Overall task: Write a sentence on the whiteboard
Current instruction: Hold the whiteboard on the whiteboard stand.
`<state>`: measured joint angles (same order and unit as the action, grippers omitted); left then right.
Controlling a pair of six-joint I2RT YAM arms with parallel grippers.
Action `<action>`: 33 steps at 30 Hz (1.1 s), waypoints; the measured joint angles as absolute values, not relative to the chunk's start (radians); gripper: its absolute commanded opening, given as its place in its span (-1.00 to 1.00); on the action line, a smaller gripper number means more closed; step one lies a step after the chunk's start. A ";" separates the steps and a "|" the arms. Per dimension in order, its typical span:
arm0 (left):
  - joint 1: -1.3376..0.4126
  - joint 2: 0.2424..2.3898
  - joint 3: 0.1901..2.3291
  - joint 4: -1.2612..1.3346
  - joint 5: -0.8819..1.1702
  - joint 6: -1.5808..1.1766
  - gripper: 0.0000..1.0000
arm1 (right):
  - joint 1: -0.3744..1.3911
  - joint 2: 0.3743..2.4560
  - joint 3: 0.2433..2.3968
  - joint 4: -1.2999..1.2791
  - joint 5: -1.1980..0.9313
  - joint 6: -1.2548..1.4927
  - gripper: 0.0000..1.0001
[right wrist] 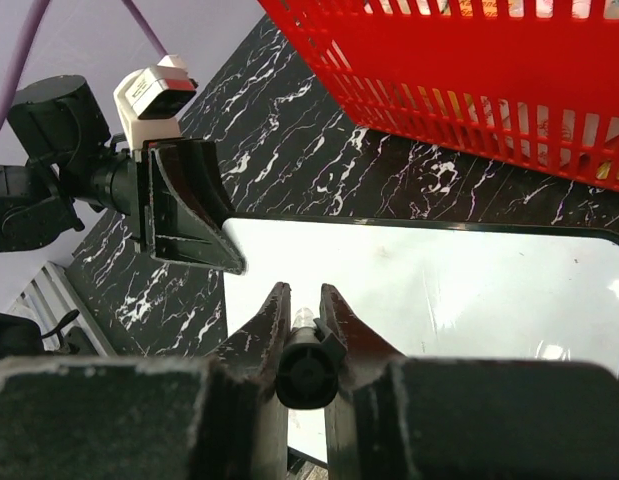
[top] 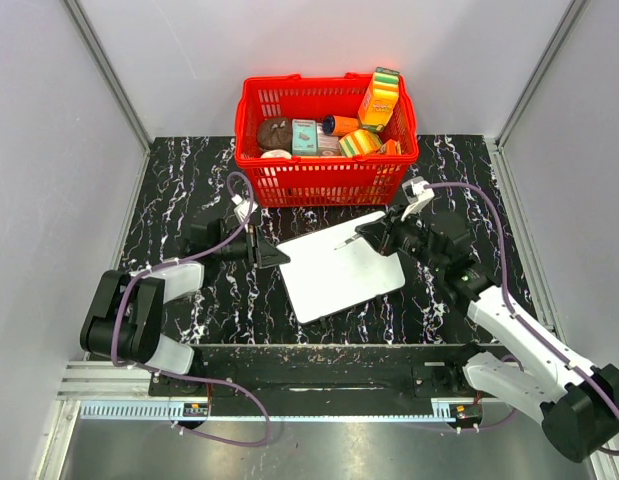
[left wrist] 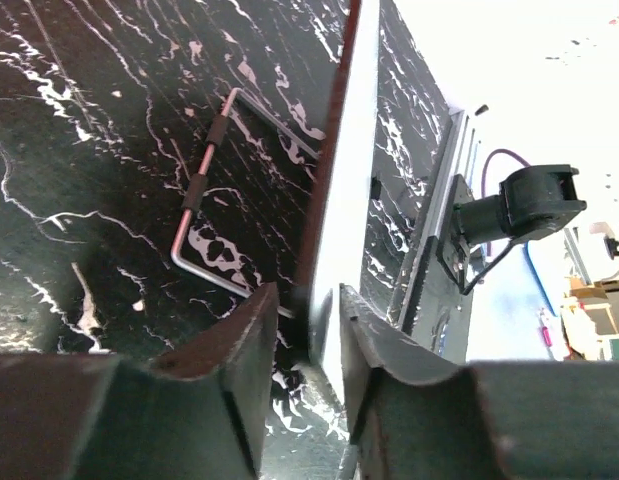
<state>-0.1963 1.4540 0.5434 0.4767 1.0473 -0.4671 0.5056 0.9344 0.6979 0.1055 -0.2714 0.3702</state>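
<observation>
Pinching a black marker (right wrist: pixel 307 372) in the right end effector (right wrist: pixel 304 297), both fingers pressed onto the barrel and the tip poking out past them. Aiming that tip over the whiteboard (right wrist: pixel 439 290) just beyond, propped up above the dark marbled worktop (right wrist: pixel 319 170) ahead of and below the pen, toward the left arm. Showing no sentence on the white face yet. Cannot tell whether touching the surface or hovering just off it. Straddling the board's far short edge with the left end effector (right wrist: pixel 221 250); beyond that, sitting well apart from the pen, the red basket (right wrist: pixel 469 90).

Judging the coming stroke as hinging on one thing: keeping the pen travelling along the board's long axis, running left to right with the right end swung slightly farther away. Counting the right arm as nearer the writing area, the left as only at the rim.

Getting the board's full outline and slant from the overhead view alone. Getting the edge-on look from the left wrist view alone: one finger against one face, a sliver of gap at the other, so cannot tell whether clamping or merely bracketing.
</observation>
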 measured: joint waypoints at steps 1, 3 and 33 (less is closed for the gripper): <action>-0.194 1.458 0.544 0.473 1.039 -0.447 -0.01 | 0.514 0.940 0.698 0.108 -0.269 0.366 -1.00; -0.188 1.460 0.543 0.457 1.024 -0.428 0.26 | 0.532 0.948 0.703 0.109 -0.255 0.359 -1.00; -0.179 1.411 0.385 0.760 1.000 -0.556 -0.23 | 0.842 1.115 0.757 0.304 0.070 0.253 -1.00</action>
